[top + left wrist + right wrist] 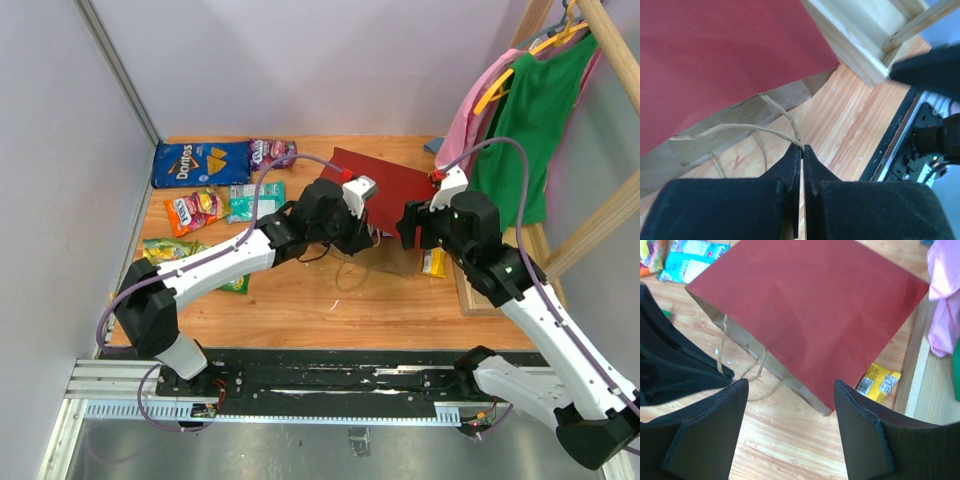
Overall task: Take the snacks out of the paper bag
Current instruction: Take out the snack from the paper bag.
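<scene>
The red paper bag [385, 185] lies on its side on the wooden table, its brown mouth [715, 135] facing the arms. My left gripper [803, 148] is shut on one twisted paper handle [782, 114] at the very fingertips. My right gripper [790, 382] hovers open just above the bag's near corner [825, 407], holding nothing. Snacks lie outside the bag: a blue Doritos bag [200, 163], a purple candy bag [270, 152], orange [195, 210], teal [255, 202] and green [170, 250] packets at the left, and a yellow packet [880, 381] by the bag's right corner. Part of a purple packet shows inside the bag's mouth.
A wooden clothes rack [590, 215] stands at the right with a green garment [530, 110] and a pink one [480, 100]; its base board [912, 375] runs along the bag's right side. Grey walls close the left and back.
</scene>
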{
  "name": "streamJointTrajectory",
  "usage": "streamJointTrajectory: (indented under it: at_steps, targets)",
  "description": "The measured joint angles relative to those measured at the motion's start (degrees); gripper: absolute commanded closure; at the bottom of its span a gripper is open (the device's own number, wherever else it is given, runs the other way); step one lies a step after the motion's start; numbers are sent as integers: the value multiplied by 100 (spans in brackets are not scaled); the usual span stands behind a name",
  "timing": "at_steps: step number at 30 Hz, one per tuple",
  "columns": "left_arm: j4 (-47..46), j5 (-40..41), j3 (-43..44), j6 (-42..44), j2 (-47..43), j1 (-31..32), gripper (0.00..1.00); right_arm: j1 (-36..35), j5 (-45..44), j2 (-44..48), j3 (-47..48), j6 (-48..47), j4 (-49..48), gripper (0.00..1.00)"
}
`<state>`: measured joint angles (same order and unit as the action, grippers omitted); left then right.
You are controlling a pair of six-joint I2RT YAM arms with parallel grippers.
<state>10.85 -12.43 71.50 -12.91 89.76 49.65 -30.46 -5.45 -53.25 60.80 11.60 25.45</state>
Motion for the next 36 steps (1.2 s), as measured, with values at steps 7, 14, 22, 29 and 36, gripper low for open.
streamJointTrajectory:
  at_steps: [7,14,22,29,36]
  targets:
    - [-63,-22,503,-358,0,0,100,0,-153,570,-955,293,-101,36]
    - [-166,227,1010,-809,164,0,99,0,-221,1670,-1934,634,-164,37]
    - [-662,177,1121,-1292,616,0,100,0,166,2170,-2651,1255,-728,38]
    - [-863,197,1316,-1504,981,0,100,212,693,979,-2813,1615,-1266,44]
    - [-1084,323,1606,-1762,1252,0,99,1709,1451,136,-2796,1843,-1884,51]
